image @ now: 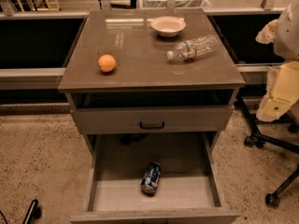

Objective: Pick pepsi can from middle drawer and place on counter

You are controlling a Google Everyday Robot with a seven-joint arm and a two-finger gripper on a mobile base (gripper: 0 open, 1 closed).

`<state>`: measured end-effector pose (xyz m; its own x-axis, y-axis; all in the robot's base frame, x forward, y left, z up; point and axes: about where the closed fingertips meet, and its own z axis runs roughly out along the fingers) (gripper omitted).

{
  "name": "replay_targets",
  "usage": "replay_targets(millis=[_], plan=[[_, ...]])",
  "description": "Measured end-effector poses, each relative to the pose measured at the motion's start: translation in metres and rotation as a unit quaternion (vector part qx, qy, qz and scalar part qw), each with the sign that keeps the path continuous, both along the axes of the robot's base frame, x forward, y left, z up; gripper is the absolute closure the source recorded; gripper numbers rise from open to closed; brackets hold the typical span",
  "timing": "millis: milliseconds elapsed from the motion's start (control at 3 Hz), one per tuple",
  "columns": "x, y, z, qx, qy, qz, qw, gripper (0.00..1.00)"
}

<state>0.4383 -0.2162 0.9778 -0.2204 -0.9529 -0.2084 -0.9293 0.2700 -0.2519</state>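
"Where's the pepsi can [151,178]?"
"Lying on its side in the open middle drawer [112,195], below the counter [140,73]. On the counter sit a white bowl [168,26], a tipped water bottle [192,47] and an orange [107,63]."
"And the gripper [267,31]?"
"Off the counter's right edge. It's open."

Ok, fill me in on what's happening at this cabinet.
The robot has not picked anything up yet. The pepsi can lies on its side on the floor of the open middle drawer, untouched. The robot's hand sits at the right edge of the view, beside the cabinet and well away from the can. On the counter are an orange, a bowl and a water bottle lying on its side.
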Motion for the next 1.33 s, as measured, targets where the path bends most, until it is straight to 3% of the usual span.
replay_targets(millis=[667,1000,1333], plan=[[0.001,0.002,0.001,0.007,0.0,0.003,1.0,0.0],[-0.004,0.021,-0.066,0.062,0.06,0.05,0.995,0.0],[-0.044,0.066,-0.143,0.17,0.123,0.085,0.974,0.0]])
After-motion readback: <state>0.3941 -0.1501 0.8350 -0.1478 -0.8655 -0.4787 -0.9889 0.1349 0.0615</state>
